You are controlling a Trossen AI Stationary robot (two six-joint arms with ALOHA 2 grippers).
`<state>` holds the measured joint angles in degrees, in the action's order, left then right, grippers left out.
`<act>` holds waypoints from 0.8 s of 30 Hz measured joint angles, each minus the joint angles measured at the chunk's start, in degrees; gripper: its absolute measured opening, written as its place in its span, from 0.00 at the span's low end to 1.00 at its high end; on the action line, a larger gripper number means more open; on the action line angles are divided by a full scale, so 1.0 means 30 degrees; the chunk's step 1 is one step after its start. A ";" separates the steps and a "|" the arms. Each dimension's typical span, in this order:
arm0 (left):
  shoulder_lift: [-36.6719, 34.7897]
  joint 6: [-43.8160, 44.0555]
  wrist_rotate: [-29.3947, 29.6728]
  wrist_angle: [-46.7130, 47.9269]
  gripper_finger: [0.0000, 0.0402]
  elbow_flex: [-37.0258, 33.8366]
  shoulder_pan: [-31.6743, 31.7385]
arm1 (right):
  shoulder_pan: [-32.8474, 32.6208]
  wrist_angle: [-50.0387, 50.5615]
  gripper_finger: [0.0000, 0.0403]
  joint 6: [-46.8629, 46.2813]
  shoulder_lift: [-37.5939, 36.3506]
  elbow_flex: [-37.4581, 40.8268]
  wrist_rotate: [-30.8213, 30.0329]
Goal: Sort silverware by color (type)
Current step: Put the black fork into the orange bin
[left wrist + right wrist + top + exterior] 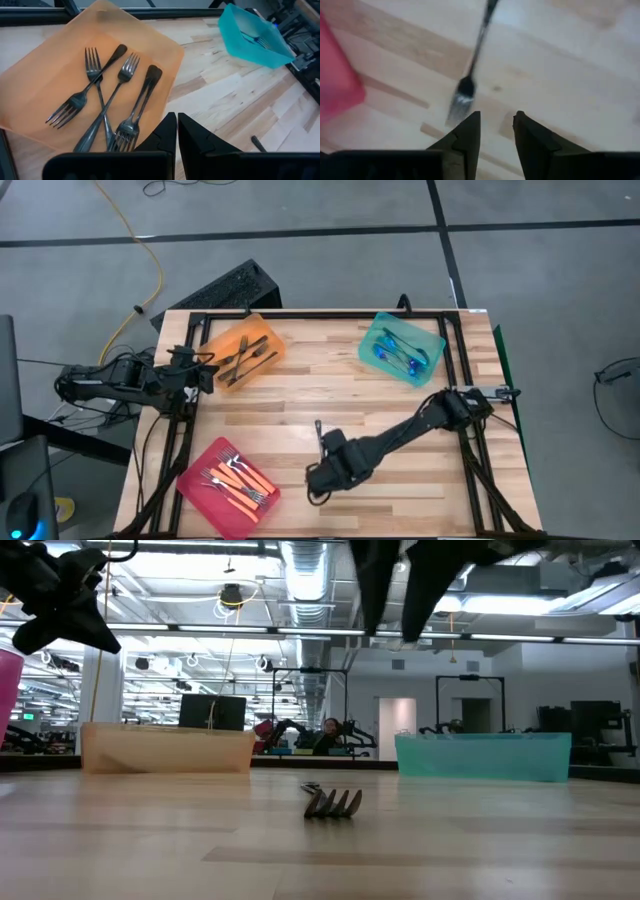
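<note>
One dark metal fork [319, 436] lies flat on the bare wood, away from the trays. It also shows in the low view as fork [333, 802], tines toward the near edge, and in the right wrist view as fork [470, 75]. My right gripper [495, 125] is open and hangs above the table just short of the fork's tines, touching nothing; from above the right gripper [316, 483] sits near the table's near edge. My left gripper [176, 135] is shut and waits beside the orange tray [165, 55], where several dark forks [100, 95] lie crossed.
The orange tray [245, 350] stands far left. The teal tray [402, 348] with blue-handled forks is far right. The pink tray [228, 485] with orange-handled forks is near left, close to my right gripper. Bare wood lies between the trays.
</note>
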<state>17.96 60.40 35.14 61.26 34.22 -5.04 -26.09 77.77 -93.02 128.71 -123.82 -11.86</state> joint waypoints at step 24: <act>0.0015 0.2389 0.1064 0.1841 0.00 0.0000 0.0007 | 0.2019 -0.5312 0.50 0.4375 0.1301 0.2727 0.1172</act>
<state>18.00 67.57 38.33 66.78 34.22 -5.02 -20.03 61.84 -79.90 132.61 -115.64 -8.34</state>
